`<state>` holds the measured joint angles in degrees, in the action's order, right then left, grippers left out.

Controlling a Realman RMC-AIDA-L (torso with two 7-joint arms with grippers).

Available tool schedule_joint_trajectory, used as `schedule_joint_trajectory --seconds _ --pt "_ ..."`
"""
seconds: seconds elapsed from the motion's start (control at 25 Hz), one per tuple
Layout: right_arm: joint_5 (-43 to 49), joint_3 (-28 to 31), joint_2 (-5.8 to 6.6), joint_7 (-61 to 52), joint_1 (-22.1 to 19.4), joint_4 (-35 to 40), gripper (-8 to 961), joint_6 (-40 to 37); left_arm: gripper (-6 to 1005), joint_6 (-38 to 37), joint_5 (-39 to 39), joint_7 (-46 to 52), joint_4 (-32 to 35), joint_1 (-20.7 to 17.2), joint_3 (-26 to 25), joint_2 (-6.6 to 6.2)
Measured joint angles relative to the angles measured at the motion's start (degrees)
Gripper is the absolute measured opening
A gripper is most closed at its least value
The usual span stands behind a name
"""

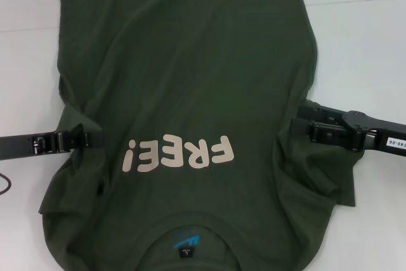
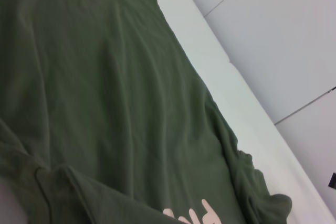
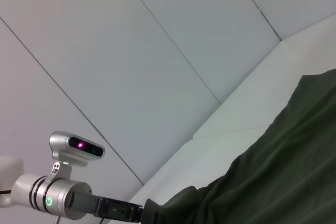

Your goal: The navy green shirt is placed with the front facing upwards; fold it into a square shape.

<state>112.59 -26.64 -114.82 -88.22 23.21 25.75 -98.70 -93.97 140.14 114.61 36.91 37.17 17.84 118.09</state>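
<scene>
The navy green shirt (image 1: 190, 74) lies spread front up on the white table, its pale "FREE" letters (image 1: 181, 154) upside down and the collar with a blue logo (image 1: 187, 242) at the near edge. My left gripper (image 1: 89, 138) comes in from the left at the armpit, shut on bunched cloth of the shirt's edge. My right gripper (image 1: 297, 128) comes in from the right at the same height, with fabric gathered at its fingertips. The left wrist view shows the shirt (image 2: 115, 108) close up. In the right wrist view the shirt (image 3: 283, 171) fills the corner and the left arm (image 3: 105, 207) reaches into its edge.
White table (image 1: 361, 49) shows on both sides of the shirt. A dark cable (image 1: 5, 183) curls at the left edge. Both sleeves lie crumpled near the grippers, the left sleeve (image 1: 60, 201) and the right sleeve (image 1: 323, 188). A pale wall (image 3: 157, 51) stands behind the table.
</scene>
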Motion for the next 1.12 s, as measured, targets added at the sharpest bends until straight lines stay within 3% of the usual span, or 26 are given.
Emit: schedule_joint_trajectory --seconds 1.12 --pt "0.0 0.1 -0.14 0.1 0.0 0.0 948 0.0 21 6.7 -3.9 3.8 -3.1 0.5 -0.2 0.44"
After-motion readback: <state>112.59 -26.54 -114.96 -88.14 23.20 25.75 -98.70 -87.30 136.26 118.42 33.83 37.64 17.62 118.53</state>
